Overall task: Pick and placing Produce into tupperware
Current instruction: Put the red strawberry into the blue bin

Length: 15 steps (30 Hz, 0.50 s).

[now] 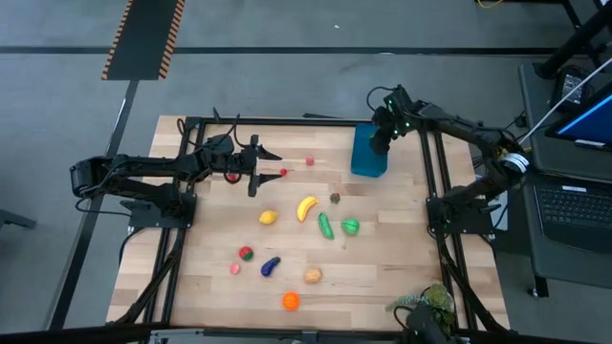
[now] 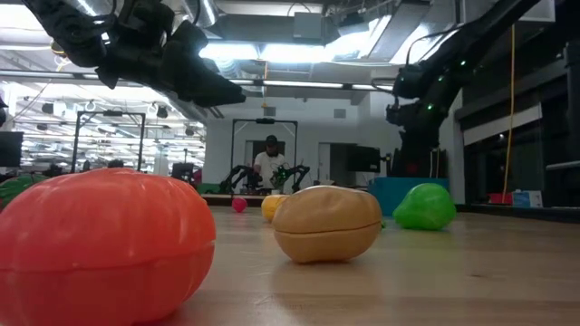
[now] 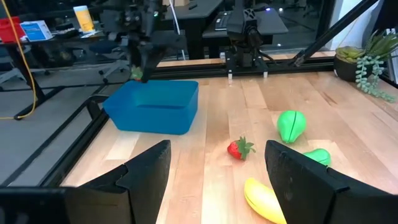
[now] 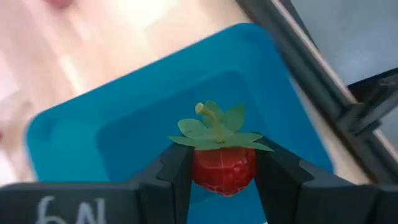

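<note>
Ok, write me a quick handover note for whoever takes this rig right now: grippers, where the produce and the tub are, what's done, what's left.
Right gripper: shut on a strawberry, held above the open blue tupperware at the table's far right.
Left gripper: open, empty, hovering over the far left of the table, facing another strawberry.
Done: no produce is visible in the tupperware yet.
Left: drop this strawberry, then collect the rest, including the banana, cucumber, the orange piece and others spread mid-table.

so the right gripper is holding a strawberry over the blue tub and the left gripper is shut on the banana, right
Not quite. The left gripper is open and empty, as the left wrist view shows. The right gripper does hold a strawberry over the blue tub.
</note>
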### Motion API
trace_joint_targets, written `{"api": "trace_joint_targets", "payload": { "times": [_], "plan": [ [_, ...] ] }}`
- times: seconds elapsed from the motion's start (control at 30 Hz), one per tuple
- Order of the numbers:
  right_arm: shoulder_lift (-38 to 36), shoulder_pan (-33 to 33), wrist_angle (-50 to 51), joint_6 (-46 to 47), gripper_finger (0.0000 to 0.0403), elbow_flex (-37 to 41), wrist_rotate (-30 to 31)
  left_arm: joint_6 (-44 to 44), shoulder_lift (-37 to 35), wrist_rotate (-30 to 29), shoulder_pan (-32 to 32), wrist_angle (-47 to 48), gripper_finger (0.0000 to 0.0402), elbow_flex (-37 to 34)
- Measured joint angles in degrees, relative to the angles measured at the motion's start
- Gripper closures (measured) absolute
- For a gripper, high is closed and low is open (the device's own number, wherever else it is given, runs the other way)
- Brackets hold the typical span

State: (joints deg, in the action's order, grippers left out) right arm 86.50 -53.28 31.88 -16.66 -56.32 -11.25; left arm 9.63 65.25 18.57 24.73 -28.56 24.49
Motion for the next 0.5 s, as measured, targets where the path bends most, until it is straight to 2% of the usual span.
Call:
{"api": "trace_joint_targets", "payload": {
  "times": [0.2,0.5],
  "plan": [
    [4.6,-1.5,1.5,-0.6,0.0264,-1.7,0.2,0.0,0.0,0.0,0.0,0.1,0.0148,0.0],
    [7.4,-1.7,1.2,-2.1,0.0264,-1.8,0.4,0.0,0.0,0.0,0.0,0.3,0.0148,0.0]
  ]
}}
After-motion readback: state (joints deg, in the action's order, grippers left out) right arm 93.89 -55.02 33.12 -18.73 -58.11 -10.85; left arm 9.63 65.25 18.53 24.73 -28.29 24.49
